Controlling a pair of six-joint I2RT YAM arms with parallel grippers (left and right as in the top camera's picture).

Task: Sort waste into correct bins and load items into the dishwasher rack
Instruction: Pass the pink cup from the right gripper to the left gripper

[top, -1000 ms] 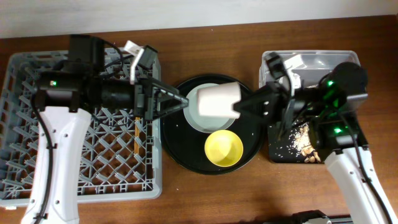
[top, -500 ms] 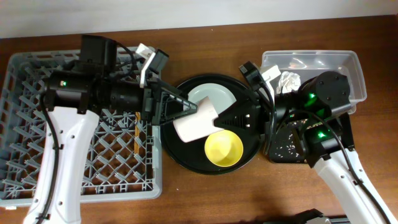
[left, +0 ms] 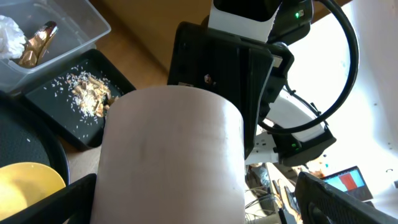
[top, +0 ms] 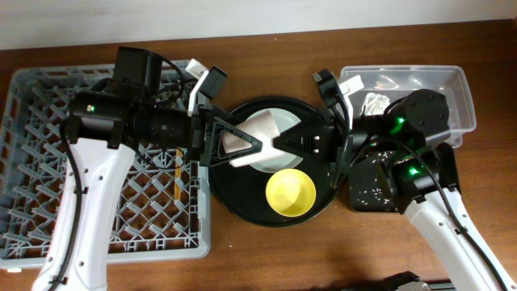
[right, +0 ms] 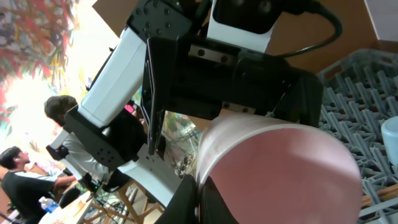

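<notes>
The small pink cup hangs on its side above the round black tray's left part. My right gripper is shut on its rim, the fingers pinching the cup's wall. My left gripper stands open around the cup's body. One finger lies close to the cup and the other stands clear of it. The yellow bowl and the pale plate lie on the round tray. Chopsticks lie in the grey dishwasher rack.
The clear tub at the back right holds the white napkin and the gold wrapper. The black rectangular tray in front of it carries beige scraps. The round black tray sits between the rack and the bins.
My right arm has carried the pink cup leftward, from over the plate to between the left gripper's open jaws. The left arm has shifted a little to the right.
</notes>
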